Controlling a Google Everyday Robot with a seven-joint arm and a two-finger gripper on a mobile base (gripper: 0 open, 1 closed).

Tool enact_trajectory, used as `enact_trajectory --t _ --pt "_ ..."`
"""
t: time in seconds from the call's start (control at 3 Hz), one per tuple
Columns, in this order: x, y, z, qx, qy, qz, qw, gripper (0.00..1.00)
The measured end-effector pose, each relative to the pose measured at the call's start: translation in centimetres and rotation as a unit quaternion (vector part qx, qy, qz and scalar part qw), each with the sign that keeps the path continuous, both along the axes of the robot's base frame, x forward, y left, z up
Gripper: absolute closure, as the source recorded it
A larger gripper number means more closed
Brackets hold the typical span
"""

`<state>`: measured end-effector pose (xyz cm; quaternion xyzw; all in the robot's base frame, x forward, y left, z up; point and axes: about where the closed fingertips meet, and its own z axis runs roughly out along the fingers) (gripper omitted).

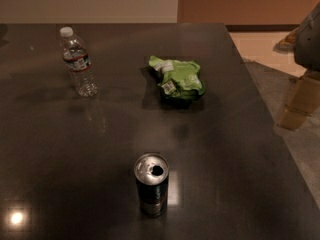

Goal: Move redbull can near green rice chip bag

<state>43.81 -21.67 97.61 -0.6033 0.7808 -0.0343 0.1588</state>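
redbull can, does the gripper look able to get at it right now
Probably yes: the redbull can stands upright alone, well apart from the green rice chip bag and water bottle. The gripper is at the right edge of the view, well away from the can, so reach is unconfirmed.

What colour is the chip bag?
The chip bag is bright green with white patches, camera view; gripper in sight at the right edge.

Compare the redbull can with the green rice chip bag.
The redbull can is dark, slim, upright; the green rice chip bag is bright green, wider, lying flat. The can stands nearer the camera than the bag. Both rest on the table. The gripper is in view at the right edge.
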Motion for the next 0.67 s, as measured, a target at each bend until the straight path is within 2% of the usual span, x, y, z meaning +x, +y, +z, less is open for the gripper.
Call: enact_trajectory --t 0.67 --pt "0.06 0.54 0.18 0.005 0.002 0.01 0.9999 0.0"
